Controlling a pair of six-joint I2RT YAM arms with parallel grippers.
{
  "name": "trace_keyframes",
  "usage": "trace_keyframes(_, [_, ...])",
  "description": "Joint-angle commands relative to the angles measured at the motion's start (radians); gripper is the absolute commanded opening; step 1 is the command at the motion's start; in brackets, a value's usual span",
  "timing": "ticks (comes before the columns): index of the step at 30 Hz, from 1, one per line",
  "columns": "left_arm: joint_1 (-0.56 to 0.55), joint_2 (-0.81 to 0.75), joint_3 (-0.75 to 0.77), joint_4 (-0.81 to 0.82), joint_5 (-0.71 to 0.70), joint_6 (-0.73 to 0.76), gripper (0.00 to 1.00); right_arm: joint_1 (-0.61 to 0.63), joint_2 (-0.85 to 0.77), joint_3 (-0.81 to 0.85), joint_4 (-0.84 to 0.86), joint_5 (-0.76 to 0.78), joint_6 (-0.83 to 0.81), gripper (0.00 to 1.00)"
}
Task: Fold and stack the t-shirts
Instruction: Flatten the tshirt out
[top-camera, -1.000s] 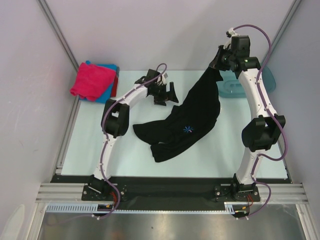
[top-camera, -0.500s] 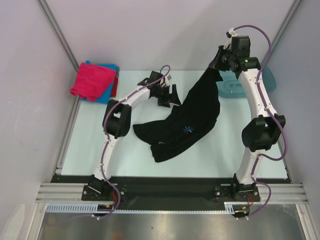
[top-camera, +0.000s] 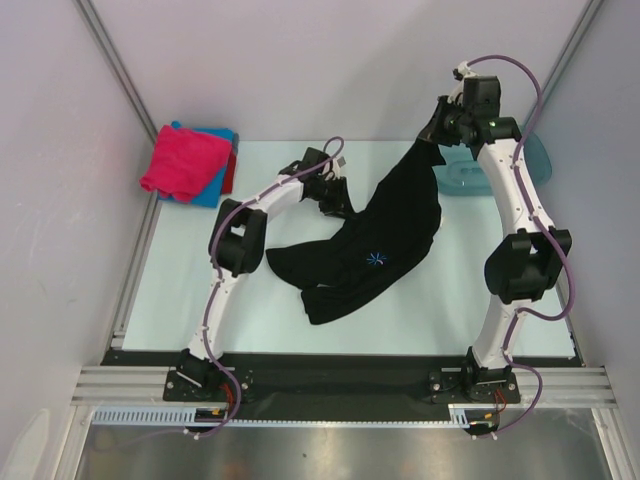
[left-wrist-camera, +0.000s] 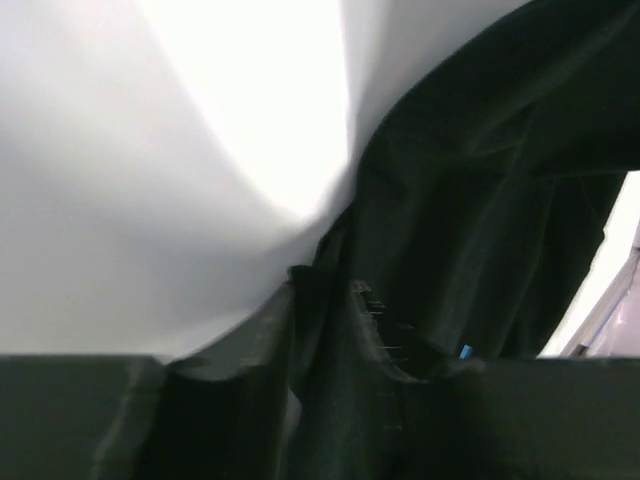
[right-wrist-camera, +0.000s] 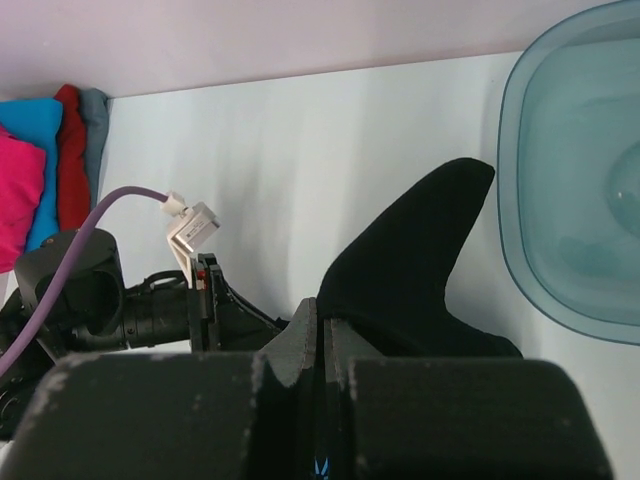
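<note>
Left gripper (left-wrist-camera: 322, 295) advanced, pinching limp black t-shirt (top-camera: 390, 230)

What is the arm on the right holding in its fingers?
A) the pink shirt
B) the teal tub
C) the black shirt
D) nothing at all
C: the right arm's fingers are pinched on one end of the black t-shirt, near the teal tub, while the rest of it lies on the table.

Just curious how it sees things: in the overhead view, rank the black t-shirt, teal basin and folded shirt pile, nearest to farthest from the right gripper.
1. black t-shirt, held by the right gripper.
2. teal basin, beside it, far right.
3. folded shirt pile, far-left corner.
</note>
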Motion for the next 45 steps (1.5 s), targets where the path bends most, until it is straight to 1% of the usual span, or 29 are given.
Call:
trace_keyframes(1, [-0.013, 0.056, 0.031, -0.048, -0.089, 0.017, 0.27, -0.005, -0.066, -0.003, 0.031, -0.02, 0.014, 0.0])
trace_keyframes(3, [-0.013, 0.068, 0.048, -0.06, -0.095, 0.015, 0.13, -0.005, -0.064, -0.004, 0.031, -0.023, 0.017, 0.0])
trace_keyframes(6, [-0.011, 0.07, 0.051, -0.063, -0.105, 0.014, 0.01, -0.005, -0.064, -0.004, 0.032, -0.023, 0.019, 0.0])
trace_keyframes(12, [-0.011, 0.039, 0.085, -0.095, -0.132, 0.04, 0.0, -0.005, -0.066, -0.01, 0.029, -0.017, 0.017, 0.0])
trace_keyframes(16, [-0.01, -0.074, 0.088, -0.164, -0.201, 0.11, 0.0, -0.009, -0.079, -0.04, 0.023, 0.002, 0.008, 0.0])
trace_keyframes(17, [-0.011, -0.158, 0.056, -0.17, -0.212, 0.118, 0.0, -0.007, -0.082, -0.047, 0.022, 0.006, 0.005, 0.0])
trace_keyframes(19, [-0.01, -0.261, -0.005, -0.169, -0.252, 0.119, 0.0, -0.009, -0.09, -0.064, 0.02, 0.022, -0.003, 0.0])
trace_keyframes(20, [-0.01, -0.356, -0.036, -0.167, -0.266, 0.116, 0.0, -0.009, -0.093, -0.07, 0.019, 0.026, -0.004, 0.0])
trace_keyframes(21, [-0.011, -0.411, -0.092, -0.167, -0.282, 0.112, 0.0, -0.009, -0.095, -0.075, 0.02, 0.034, -0.006, 0.0])
trace_keyframes(23, [-0.011, -0.497, -0.142, -0.173, -0.304, 0.092, 0.0, -0.009, -0.092, -0.086, 0.02, 0.043, -0.009, 0.0])
trace_keyframes(24, [-0.011, -0.584, -0.175, -0.18, -0.315, 0.086, 0.0, -0.009, -0.092, -0.089, 0.019, 0.051, -0.01, 0.0])
trace_keyframes(25, [-0.011, -0.619, -0.188, -0.196, -0.331, 0.078, 0.0, -0.009, -0.089, -0.089, 0.019, 0.057, -0.01, 0.0])
trace_keyframes(27, [-0.011, -0.717, -0.196, -0.23, -0.368, 0.078, 0.0, -0.009, -0.082, -0.093, 0.017, 0.062, -0.012, 0.0])
trace_keyframes(29, [-0.01, -0.777, -0.179, -0.288, -0.422, 0.087, 0.0, -0.009, -0.076, -0.098, 0.015, 0.068, -0.012, 0.0])
trace_keyframes(34, [-0.011, -0.922, -0.128, -0.409, -0.444, 0.089, 0.0, -0.009, -0.07, -0.116, 0.019, 0.091, -0.012, 0.0])
trace_keyframes(37, [-0.013, -0.979, -0.11, -0.48, -0.465, 0.058, 0.0, -0.009, -0.082, -0.124, 0.006, 0.158, -0.02, 0.0])
trace_keyframes(38, [-0.013, -1.02, -0.104, -0.495, -0.489, 0.047, 0.0, -0.01, -0.087, -0.124, -0.003, 0.221, -0.02, 0.0])
trace_keyframes(40, [-0.013, -1.062, -0.102, -0.54, -0.52, 0.014, 0.0, -0.013, -0.105, -0.129, -0.012, 0.297, -0.027, 0.0])
trace_keyframes(41, [-0.013, -1.099, -0.09, -0.557, -0.545, -0.002, 0.0, -0.016, -0.113, -0.127, -0.015, 0.377, -0.029, 0.0])
trace_keyframes(42, [-0.013, -1.117, -0.079, -0.577, -0.601, -0.029, 0.0, -0.028, -0.119, -0.127, -0.017, 0.413, -0.03, 0.0])
trace_keyframes(44, [-0.013, -1.147, -0.038, -0.64, -0.664, -0.049, 0.0, -0.044, -0.151, -0.132, -0.008, 0.5, -0.03, 0.0])
trace_keyframes(45, [-0.013, -1.169, -0.021, -0.682, -0.727, -0.065, 0.0, -0.067, -0.162, -0.133, -0.001, 0.519, -0.03, 0.0])
